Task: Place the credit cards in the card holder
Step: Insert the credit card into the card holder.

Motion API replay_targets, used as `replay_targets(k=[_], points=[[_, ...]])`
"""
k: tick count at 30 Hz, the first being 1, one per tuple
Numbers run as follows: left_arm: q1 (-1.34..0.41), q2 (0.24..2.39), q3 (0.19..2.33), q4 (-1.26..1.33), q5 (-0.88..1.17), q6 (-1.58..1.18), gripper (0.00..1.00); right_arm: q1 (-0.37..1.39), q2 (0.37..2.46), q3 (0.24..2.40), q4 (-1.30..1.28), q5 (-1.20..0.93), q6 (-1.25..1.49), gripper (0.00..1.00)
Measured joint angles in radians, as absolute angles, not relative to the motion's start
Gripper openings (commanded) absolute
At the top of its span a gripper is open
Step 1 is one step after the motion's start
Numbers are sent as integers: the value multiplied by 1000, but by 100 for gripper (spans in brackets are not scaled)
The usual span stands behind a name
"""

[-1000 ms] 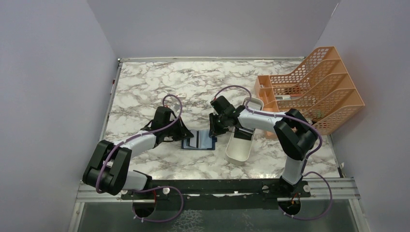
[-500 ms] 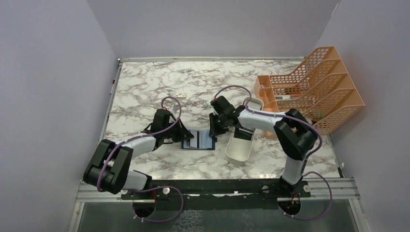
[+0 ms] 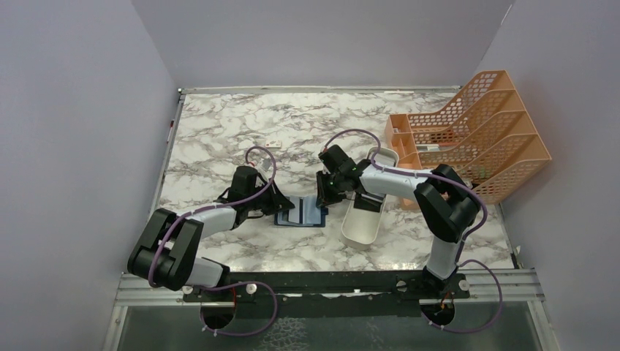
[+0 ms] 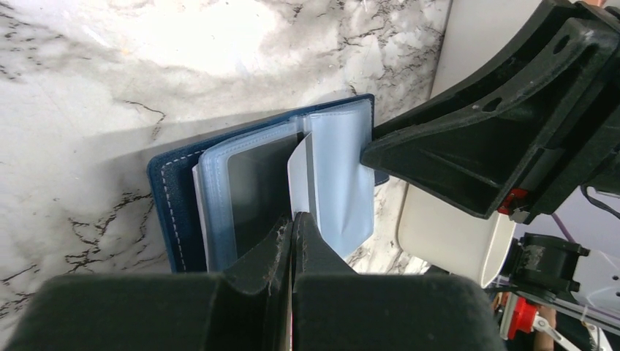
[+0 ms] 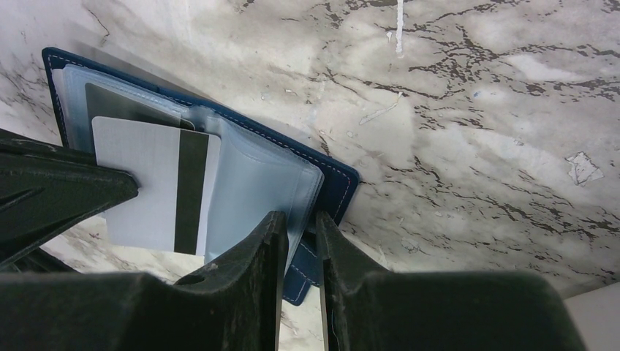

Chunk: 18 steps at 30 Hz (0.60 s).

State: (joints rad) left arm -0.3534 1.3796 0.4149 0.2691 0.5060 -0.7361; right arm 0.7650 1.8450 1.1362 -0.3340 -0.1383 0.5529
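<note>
The marble table (image 3: 219, 131) carries an orange file rack (image 3: 475, 139) at its right edge and a white tray (image 3: 360, 227) just right of centre. Beside the tray, the navy card holder (image 3: 314, 213) lies open between the arms, with a dark card (image 5: 124, 106) in a left sleeve. The left gripper (image 4: 295, 227), pressed together, pinches a grey striped credit card (image 5: 146, 183) over the open sleeves. The right gripper (image 5: 298, 234) is slightly open at the holder's right edge.
</note>
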Motion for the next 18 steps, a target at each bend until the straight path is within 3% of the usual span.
replay_targets(k=[10, 15, 18], points=[[-355, 1378, 421, 250, 452, -702, 0, 765, 1845, 1137, -333, -138, 553, 19], [-355, 1378, 418, 262, 452, -704, 0, 765, 1845, 1137, -333, -138, 554, 20], [-355, 1377, 401, 288, 451, -714, 0, 765, 1845, 1137, -333, -138, 555, 26]])
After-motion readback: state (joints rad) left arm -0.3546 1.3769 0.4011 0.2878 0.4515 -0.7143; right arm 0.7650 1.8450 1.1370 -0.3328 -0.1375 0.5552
